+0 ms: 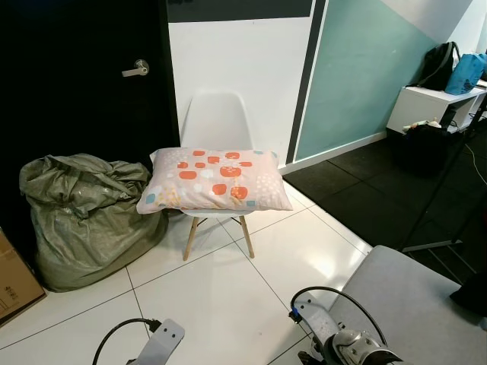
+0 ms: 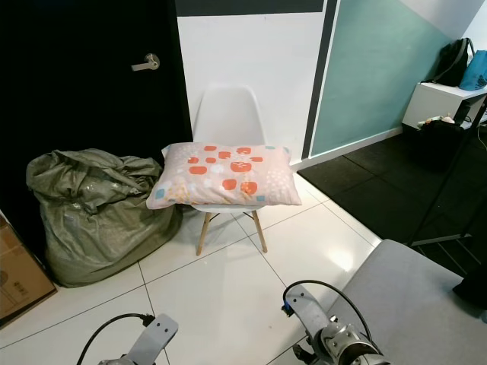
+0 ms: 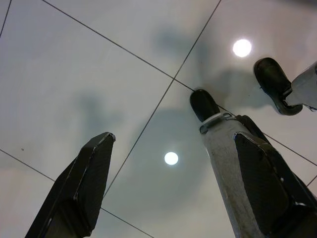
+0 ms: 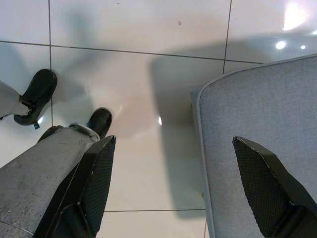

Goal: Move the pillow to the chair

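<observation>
I see the pillow [image 1: 214, 179] already lying flat on the white chair [image 1: 217, 122] seat. My left hand [image 3: 168, 183] and right hand [image 4: 171, 186] hang spread and empty, so I judge only backing away remains.

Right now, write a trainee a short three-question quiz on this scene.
1. True or false: the pillow lies on the seat of the white chair.
2. What stands against the chair, on the robot's left? A) a green sack B) a blue bucket C) a bicycle
3. Fill in: both tools point down at the white tiled floor, and their fingers are ____.

Key: 1 true. 2 A, the green sack. 3 open: the left tool and the right tool both hold nothing above the floor.
</observation>
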`<state>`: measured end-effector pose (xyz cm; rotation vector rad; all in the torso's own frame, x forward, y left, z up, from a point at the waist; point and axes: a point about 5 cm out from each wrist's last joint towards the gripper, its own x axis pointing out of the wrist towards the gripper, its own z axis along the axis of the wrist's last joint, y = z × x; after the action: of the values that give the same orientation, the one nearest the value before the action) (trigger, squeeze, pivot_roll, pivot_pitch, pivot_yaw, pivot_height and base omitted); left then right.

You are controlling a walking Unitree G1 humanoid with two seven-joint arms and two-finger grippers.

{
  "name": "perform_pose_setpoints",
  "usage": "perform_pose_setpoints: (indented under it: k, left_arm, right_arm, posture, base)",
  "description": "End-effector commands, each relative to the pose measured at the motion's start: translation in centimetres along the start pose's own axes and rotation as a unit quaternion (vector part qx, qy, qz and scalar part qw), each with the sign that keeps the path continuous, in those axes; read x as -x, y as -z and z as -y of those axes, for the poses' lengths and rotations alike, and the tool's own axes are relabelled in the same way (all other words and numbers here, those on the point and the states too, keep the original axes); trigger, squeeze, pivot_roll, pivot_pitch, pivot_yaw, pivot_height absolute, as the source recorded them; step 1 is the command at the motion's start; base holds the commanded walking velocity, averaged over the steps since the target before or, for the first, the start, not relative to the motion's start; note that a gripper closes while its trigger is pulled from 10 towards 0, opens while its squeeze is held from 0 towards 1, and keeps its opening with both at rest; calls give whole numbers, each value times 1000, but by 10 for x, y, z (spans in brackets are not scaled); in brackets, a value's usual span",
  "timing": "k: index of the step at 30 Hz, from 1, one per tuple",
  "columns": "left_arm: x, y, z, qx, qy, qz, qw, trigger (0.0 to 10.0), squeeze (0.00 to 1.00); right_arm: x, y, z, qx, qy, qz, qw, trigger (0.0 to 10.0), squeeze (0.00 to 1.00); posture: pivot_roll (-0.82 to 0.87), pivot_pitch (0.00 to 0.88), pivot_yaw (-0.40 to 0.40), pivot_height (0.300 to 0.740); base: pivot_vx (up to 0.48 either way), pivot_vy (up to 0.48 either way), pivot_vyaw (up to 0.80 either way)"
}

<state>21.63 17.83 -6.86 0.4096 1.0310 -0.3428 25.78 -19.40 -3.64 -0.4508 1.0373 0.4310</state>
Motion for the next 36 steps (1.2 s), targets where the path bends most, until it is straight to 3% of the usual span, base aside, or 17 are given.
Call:
perform_pose_setpoints:
  k: [1, 16, 36]
  left_arm:
    - [0, 4, 0, -3, 0, -5, 1000, 10000, 0]
    - [0, 5, 3, 4, 2, -5, 1000, 10000, 0]
    - [1, 2, -6, 4, -6, -4, 1000, 10000, 0]
  right_arm:
    - [0, 4, -1, -3, -3, -3, 1000, 10000, 0]
    - [0, 8, 0, 2, -4, -9, 1000, 10000, 0]
    - [-1, -3, -3, -12, 7, 8, 1000, 10000, 0]
  posture:
    - [-114, 0, -58, 740]
    - [-100, 0, -75, 740]
    - [-121, 0, -47, 740]
  base:
    - [0, 0, 0]
    - [0, 0, 0]
    - [0, 0, 0]
